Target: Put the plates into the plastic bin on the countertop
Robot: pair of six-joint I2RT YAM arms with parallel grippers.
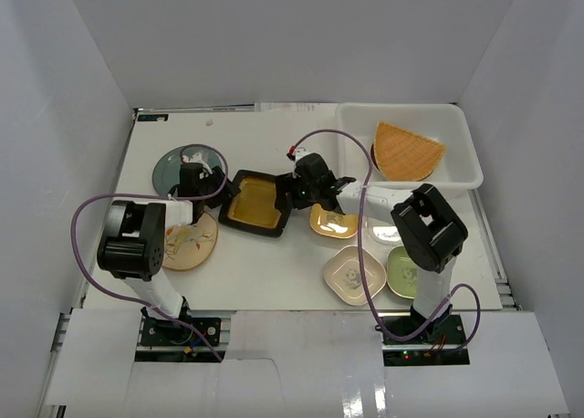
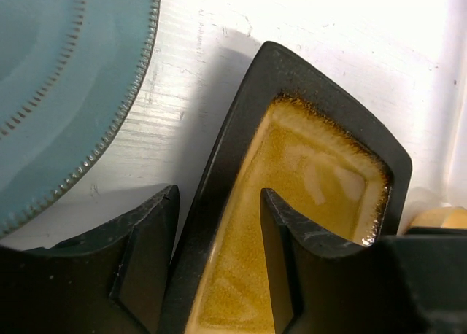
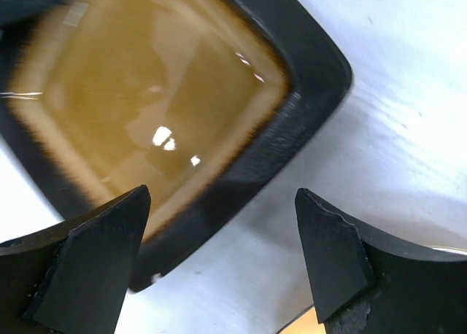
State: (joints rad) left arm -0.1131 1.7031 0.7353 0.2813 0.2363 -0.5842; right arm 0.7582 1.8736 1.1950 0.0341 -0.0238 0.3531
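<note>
The black-rimmed yellow rectangular plate (image 1: 255, 203) (image 2: 321, 166) (image 3: 146, 79) lies flat on the countertop (image 1: 274, 276) between both arms. My left gripper (image 1: 222, 197) (image 2: 219, 190) is open and straddles its left rim, one finger outside and one over the yellow glaze. My right gripper (image 1: 290, 194) (image 3: 222, 192) stands open at the plate's right corner, one finger over the rim and the other over bare countertop. The plastic bin (image 1: 461, 130) at the back right holds the woven fan tray (image 1: 406, 151).
A teal round plate (image 1: 172, 169) (image 2: 58, 71) lies just left of my left gripper, with a petal-patterned plate (image 1: 192, 243) nearer me. A small yellow square (image 1: 333, 222), a clear glass dish (image 1: 383, 229), a cream square (image 1: 354, 274) and a green square (image 1: 403, 272) lie at the right front.
</note>
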